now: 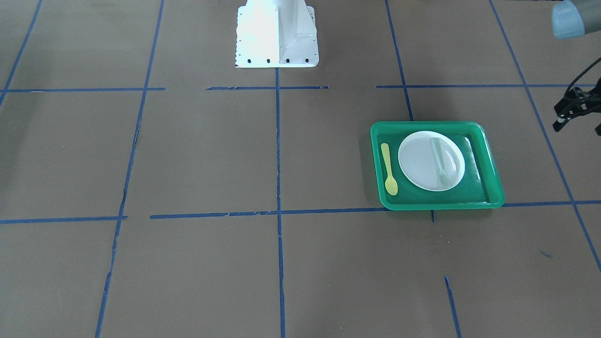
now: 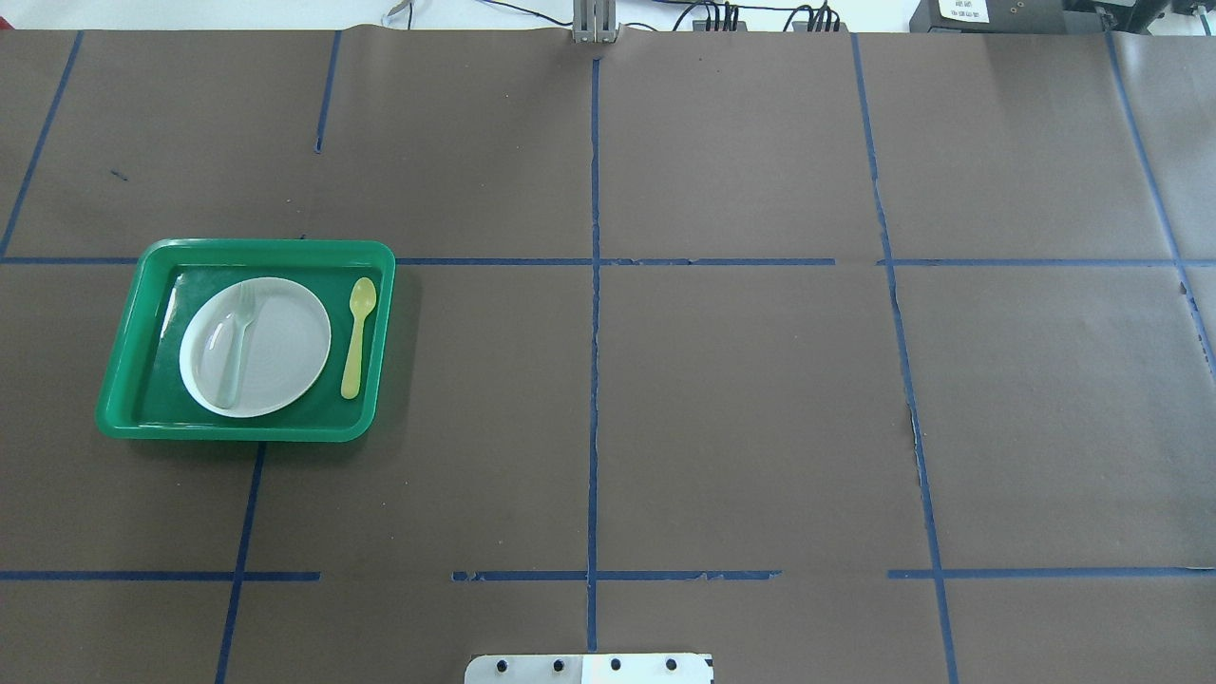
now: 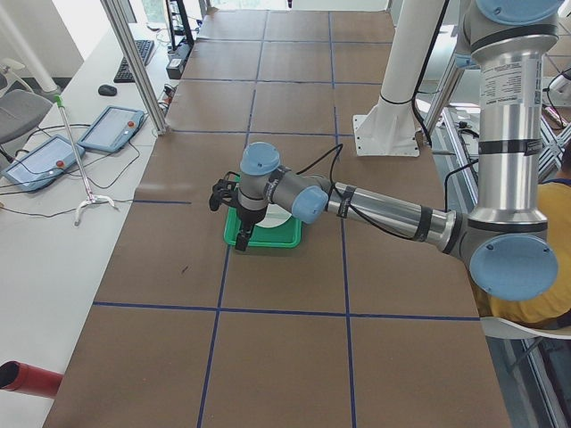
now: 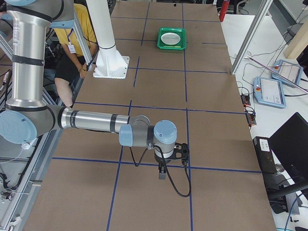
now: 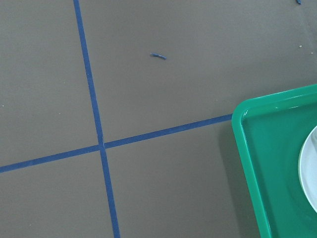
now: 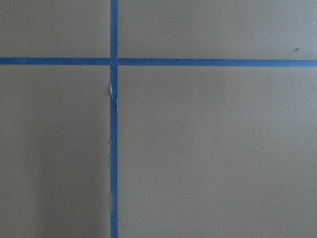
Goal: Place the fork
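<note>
Green tray (image 2: 266,246), white plate (image 2: 285,332), pale see-through fork (image 2: 235,342), yellow spoon (image 2: 357,332) — brown table (image 2: 741,399) gridded with blue tape lines (image 2: 594,380).

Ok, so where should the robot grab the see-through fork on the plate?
By the handle, coming straight down from above. The fork lies flat across the white plate with its tines pointing away from the robot. The long thin handle nearer the robot is probably easiest, with the fingers closing across its narrow sides, clear of the green tray wall.
</note>
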Controlling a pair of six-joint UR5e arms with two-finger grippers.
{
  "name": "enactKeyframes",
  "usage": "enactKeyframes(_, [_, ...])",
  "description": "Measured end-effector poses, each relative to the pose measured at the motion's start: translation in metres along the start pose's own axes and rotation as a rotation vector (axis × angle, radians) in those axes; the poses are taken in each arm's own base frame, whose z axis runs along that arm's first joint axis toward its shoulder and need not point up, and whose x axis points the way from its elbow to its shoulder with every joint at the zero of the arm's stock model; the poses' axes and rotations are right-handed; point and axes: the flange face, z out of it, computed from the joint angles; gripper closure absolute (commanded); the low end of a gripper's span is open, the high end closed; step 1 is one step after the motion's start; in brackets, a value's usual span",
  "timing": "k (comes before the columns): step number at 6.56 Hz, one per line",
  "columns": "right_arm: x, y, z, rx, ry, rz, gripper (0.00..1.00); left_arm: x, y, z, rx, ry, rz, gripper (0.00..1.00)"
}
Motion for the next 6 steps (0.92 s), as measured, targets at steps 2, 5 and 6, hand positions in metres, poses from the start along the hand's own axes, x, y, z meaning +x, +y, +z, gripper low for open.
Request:
enactKeyframes(2, [0.000,0.000,0.000,0.000,0.000,0.001,0.00,0.076,0.004,0.045,0.017,0.043,-0.030,0.00])
enactKeyframes(5, [0.000,0.000,0.000,0.000,0.000,0.000,0.00,0.146,0.013,0.111,-0.005,0.026,-0.088,0.07])
enactKeyframes(6, [0.000,0.000,0.000,0.000,0.000,0.001,0.00,0.161,0.016,0.127,-0.023,0.024,-0.093,0.07])
